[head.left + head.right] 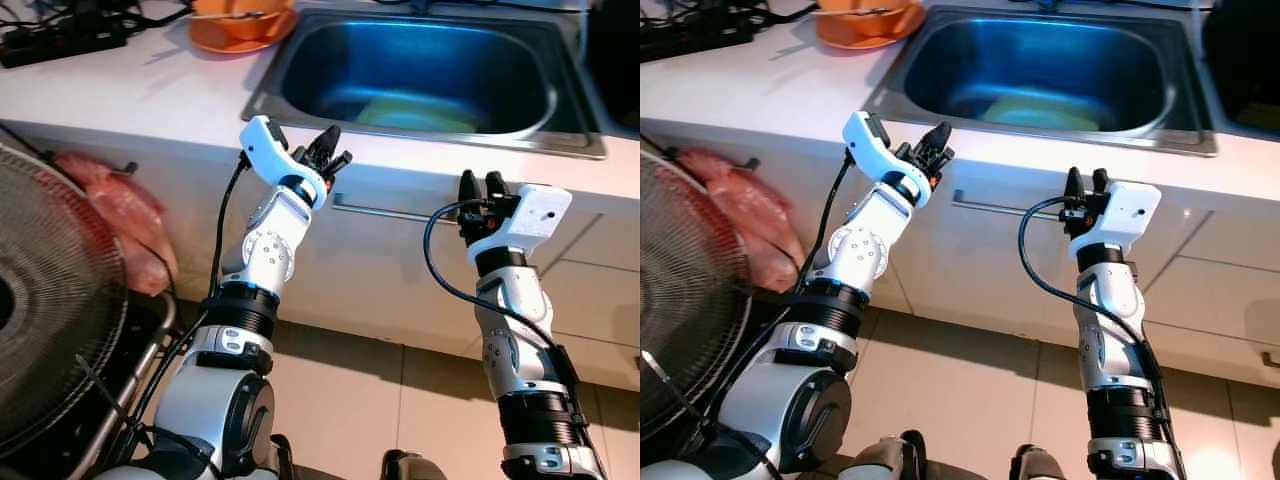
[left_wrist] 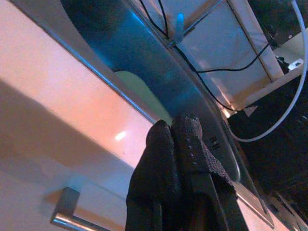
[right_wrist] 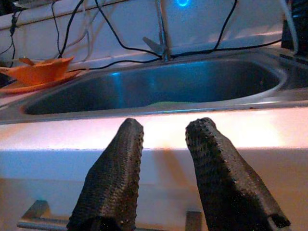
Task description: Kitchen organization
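Left eye view is showing both arms raised in front of the counter (image 1: 150, 110), below the steel sink (image 1: 300, 62) that is filling the upper middle of the frame. A pale green thing (image 1: 415, 113), probably a board or plate, is lying flat in the basin's bottom, its long axis running across the frame. The left gripper (image 1: 328, 153) is sitting at centre left, just under the counter edge, fingers pressed together on nothing. The right gripper (image 1: 480, 195) is hanging lower at centre right, beside the drawer handle (image 1: 385, 211), its fingers (image 3: 113, 178) standing a little apart and empty. The green thing is lying above and beyond both grippers; the left one looks nearer the rim.

Most of the green thing is being hidden by the basin wall, so its kind is hard to tell. An orange dish (image 1: 240, 25) is being cut off at the top left.
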### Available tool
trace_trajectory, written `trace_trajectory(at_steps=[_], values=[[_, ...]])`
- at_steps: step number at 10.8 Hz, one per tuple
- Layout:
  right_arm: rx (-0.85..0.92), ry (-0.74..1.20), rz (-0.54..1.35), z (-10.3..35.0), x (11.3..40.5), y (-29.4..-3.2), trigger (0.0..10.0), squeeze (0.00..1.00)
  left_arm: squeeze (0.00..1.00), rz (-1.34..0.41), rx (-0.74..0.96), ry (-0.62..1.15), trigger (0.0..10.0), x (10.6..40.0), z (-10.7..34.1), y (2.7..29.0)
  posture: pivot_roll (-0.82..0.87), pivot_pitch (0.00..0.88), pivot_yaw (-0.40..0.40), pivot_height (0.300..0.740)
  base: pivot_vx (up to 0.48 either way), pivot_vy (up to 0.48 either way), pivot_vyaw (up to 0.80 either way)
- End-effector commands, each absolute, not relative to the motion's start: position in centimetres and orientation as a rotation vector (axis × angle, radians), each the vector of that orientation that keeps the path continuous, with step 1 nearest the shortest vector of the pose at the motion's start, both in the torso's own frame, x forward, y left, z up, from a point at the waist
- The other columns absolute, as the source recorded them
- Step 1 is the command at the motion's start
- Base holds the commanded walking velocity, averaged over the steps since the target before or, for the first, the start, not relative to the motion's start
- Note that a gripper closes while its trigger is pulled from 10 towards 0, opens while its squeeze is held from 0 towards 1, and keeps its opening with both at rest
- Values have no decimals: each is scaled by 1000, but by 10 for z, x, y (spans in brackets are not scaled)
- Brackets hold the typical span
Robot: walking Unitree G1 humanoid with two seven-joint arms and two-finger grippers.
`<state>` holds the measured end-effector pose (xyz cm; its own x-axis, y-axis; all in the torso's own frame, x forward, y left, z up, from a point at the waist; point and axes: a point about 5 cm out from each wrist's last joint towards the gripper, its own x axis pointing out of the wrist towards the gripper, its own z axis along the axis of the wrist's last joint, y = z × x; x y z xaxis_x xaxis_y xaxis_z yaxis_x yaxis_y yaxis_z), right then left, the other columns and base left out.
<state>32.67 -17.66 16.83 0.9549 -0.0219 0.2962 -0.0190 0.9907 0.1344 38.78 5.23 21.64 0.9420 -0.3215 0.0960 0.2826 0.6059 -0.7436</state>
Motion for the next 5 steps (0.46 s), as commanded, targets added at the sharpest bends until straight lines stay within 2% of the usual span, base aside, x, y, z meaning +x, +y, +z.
trace_trajectory(at_steps=[1, 4, 5], values=[[134, -304, 1, 169, 327, -175, 10000, 0, 0, -435, -902, 73, 10000, 380, 226, 15, -69, 155, 68, 740, 0, 0, 0], [137, -304, 0, 169, 327, -175, 10000, 0, 0, -432, -902, 70, 10000, 381, 227, 15, -69, 155, 68, 740, 0, 0, 0], [134, -312, -5, 172, 328, -175, 10000, 0, 0, -375, -722, 3, 10000, 385, 222, 33, -69, 155, 63, 740, 0, 0, 0]])
